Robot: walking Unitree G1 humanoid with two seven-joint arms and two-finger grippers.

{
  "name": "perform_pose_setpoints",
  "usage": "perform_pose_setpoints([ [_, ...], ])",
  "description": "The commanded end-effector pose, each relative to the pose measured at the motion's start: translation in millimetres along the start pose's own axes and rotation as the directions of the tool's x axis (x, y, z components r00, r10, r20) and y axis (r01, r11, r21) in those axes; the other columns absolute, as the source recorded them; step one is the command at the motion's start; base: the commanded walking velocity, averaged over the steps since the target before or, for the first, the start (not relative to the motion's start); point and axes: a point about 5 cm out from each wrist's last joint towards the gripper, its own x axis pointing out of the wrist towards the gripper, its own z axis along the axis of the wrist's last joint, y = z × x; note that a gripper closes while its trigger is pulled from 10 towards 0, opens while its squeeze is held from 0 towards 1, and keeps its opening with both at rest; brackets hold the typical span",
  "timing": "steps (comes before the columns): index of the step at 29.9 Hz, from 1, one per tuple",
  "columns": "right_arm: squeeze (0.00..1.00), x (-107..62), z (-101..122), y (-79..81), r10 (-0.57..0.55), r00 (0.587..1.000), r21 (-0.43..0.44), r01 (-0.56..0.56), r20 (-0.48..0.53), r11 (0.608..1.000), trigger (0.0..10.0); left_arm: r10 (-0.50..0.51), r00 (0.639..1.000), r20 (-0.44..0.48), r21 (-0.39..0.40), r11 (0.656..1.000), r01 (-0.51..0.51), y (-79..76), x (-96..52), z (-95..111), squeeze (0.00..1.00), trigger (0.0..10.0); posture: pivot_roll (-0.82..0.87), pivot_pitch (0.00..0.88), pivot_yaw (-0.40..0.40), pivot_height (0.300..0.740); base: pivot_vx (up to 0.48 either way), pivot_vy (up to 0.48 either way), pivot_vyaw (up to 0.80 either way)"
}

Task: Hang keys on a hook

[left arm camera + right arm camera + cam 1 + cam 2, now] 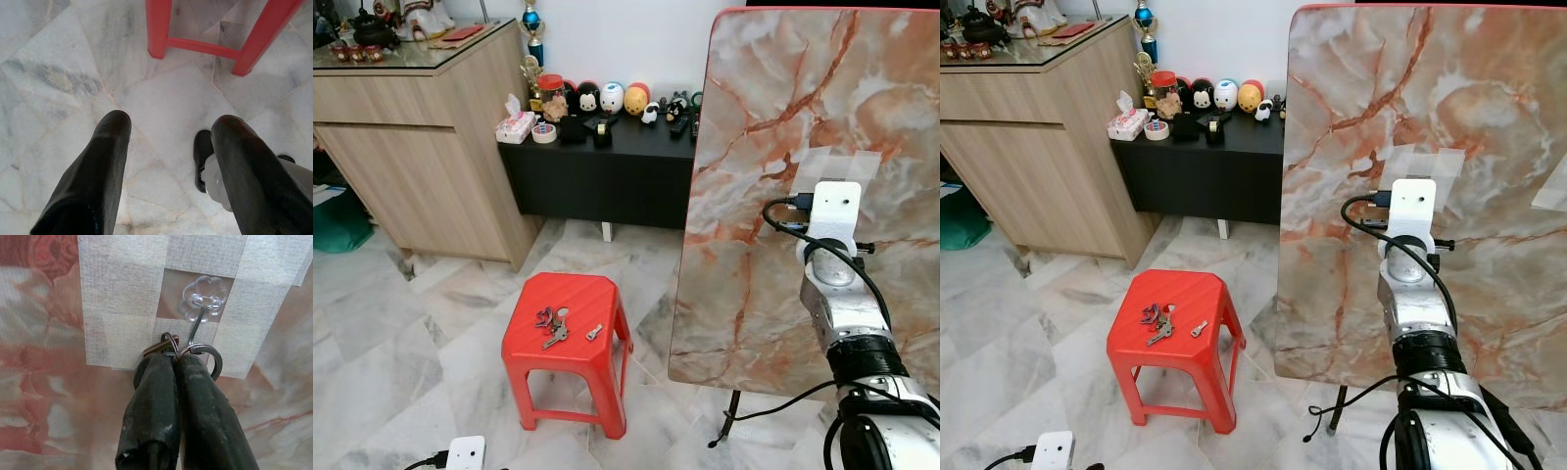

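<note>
The right gripper (177, 363) is pressing up against the marble-patterned board (754, 127) at the right of the head views, its two black fingers (151, 401) clenched on a key ring (208, 357), with a bit of brown metal poking out at the fingertips. In the wrist picture the ring is sitting right at the bottom bend of the thin wire hook (195, 330), which is hanging from a clear flower-shaped pad (204, 298) taped to the board with pale tape (122, 298). Whether the ring is already over the wire I cannot tell.

More keys (553, 326) are lying loose on the red stool (570, 345) at lower centre, well apart from the board, with one small key (594, 332) just beside the bunch.

The ring is looking light, hard and slick, so I would judge a pinch on the ring itself, not on a dangling key, to be the sure hold. The hook is looking flimsy; the tape and pad may peel under a hard push, so the ring is asking for a gentle lift and drop.

The left gripper (166, 161) is hanging low over the pale marble floor (58, 58) with its fingers spread apart and nothing between them, the stool legs near.

There is open floor around the stool; the black low cabinet (597, 166) and wooden cupboard (421, 147) are standing off at upper left, while the board edge is crowding the right arm
</note>
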Motion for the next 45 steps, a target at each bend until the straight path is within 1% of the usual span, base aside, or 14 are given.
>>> perform_pose_setpoints([
  [1, 0.00, 2.1, 7.9, 1.9, 0.020, 1.000, 0.021, -0.020, -0.003, 1.000, 10.0, -0.002, 1.000, -0.016, 0.019, 1.000, 0.002, 1.2, -0.5, -2.6, 0.00, 10.0, 0.03, 0.000, 0.032, 0.740, 0.000, 0.000, 0.00],
  [21, 0.00, 5.7, 16.9, 1.7, 0.049, 0.999, 0.079, -0.048, -0.009, 0.996, 10.0, -0.002, 1.000, -0.020, 0.021, 1.000, 0.003, 1.7, -1.0, -3.8, 0.00, 10.0, 0.02, 0.000, 0.034, 0.740, 0.000, 0.000, 0.00],
  [22, 0.07, 5.8, 18.0, 2.3, 0.055, 0.998, 0.081, -0.054, -0.006, 0.995, 10.0, -0.002, 1.000, -0.021, 0.021, 1.000, 0.002, 1.7, -0.9, -3.7, 0.00, 10.0, 0.02, 0.000, 0.034, 0.740, 0.000, 0.000, 0.00],
  [23, 0.07, 5.8, 18.0, 2.3, 0.055, 0.998, 0.081, -0.054, -0.006, 0.995, 10.0, -0.002, 1.000, -0.021, 0.021, 1.000, 0.002, 1.7, -0.9, -3.7, 0.00, 10.0, 0.02, 0.000, 0.034, 0.740, 0.000, 0.000, 0.00],
  [25, 0.84, 5.8, 18.6, 2.9, 0.058, 0.998, 0.080, -0.058, -0.004, 0.995, 10.0, -0.002, 1.000, -0.021, 0.021, 1.000, 0.002, 1.6, -0.8, -3.5, 0.00, 10.0, 0.02, 0.000, 0.034, 0.740, 0.000, 0.000, 0.00],
  [26, 0.85, 5.8, 18.8, 3.2, 0.059, 0.998, 0.080, -0.058, -0.003, 0.995, 10.0, -0.002, 1.000, -0.021, 0.021, 1.000, 0.002, 1.5, -0.7, -3.3, 0.00, 10.0, 0.03, 0.000, 0.033, 0.740, 0.000, 0.000, 0.00],
  [29, 0.84, 5.8, 20.1, 4.0, 0.060, 0.998, 0.080, -0.060, 0.004, 0.995, 10.0, -0.001, 1.000, -0.021, 0.021, 1.000, 0.001, 1.3, -0.4, -2.8, 0.00, 10.0, 0.03, 0.000, 0.033, 0.740, 0.000, 0.000, 0.00],
  [31, 0.79, 5.8, 20.4, 4.0, 0.059, 0.998, 0.079, -0.059, 0.006, 0.995, 10.0, -0.001, 1.000, -0.021, 0.021, 1.000, 0.001, 1.2, -0.4, -2.6, 0.00, 10.0, 0.03, 0.000, 0.033, 0.740, 0.000, 0.000, 0.00],
  [33, 0.68, 5.9, 21.1, 3.8, 0.056, 0.998, 0.081, -0.056, 0.010, 0.995, 10.0, -0.001, 1.000, -0.021, 0.021, 1.000, 0.001, 1.3, -0.3, -2.4, 0.00, 10.0, 0.03, 0.000, 0.034, 0.740, 0.000, 0.000, 0.00],
  [36, 0.65, 6.0, 22.1, 4.2, 0.059, 0.998, 0.081, -0.060, 0.017, 0.995, 10.0, 0.000, 1.000, -0.021, 0.021, 1.000, 0.001, 1.5, -0.3, -2.2, 0.00, 10.0, 0.03, 0.000, 0.034, 0.740, 0.000, 0.000, 0.00],
  [37, 0.52, 6.0, 22.5, 4.4, 0.060, 0.998, 0.081, -0.061, 0.019, 0.995, 10.0, 0.000, 1.000, -0.021, 0.022, 1.000, 0.001, 1.6, -0.2, -2.1, 0.00, 10.0, 0.03, 0.000, 0.034, 0.740, 0.000, 0.000, 0.00],
  [39, 0.52, 5.9, 22.8, 4.5, 0.060, 0.998, 0.081, -0.061, 0.021, 0.995, 10.0, 0.000, 1.000, -0.021, 0.022, 1.000, 0.000, 1.7, -0.2, -2.1, 0.00, 10.0, 0.03, 0.000, 0.034, 0.740, 0.000, 0.000, 0.00],
  [40, 0.00, 5.7, 23.4, 4.5, 0.058, 0.998, 0.082, -0.060, 0.025, 0.995, 10.0, 0.000, 1.000, -0.020, 0.022, 1.000, 0.000, 1.9, -0.3, -2.1, 0.00, 10.0, 0.03, 0.000, 0.036, 0.740, 0.000, 0.000, 0.00],
  [45, 0.00, 2.9, 23.5, 6.3, 0.065, 0.997, 0.092, -0.069, 0.049, 0.993, 10.0, 0.002, 1.000, -0.021, 0.023, 1.000, -0.002, 2.8, -0.5, -2.4, 0.00, 10.0, 0.03, 0.000, 0.037, 0.740, 0.000, 0.000, 0.00],
])
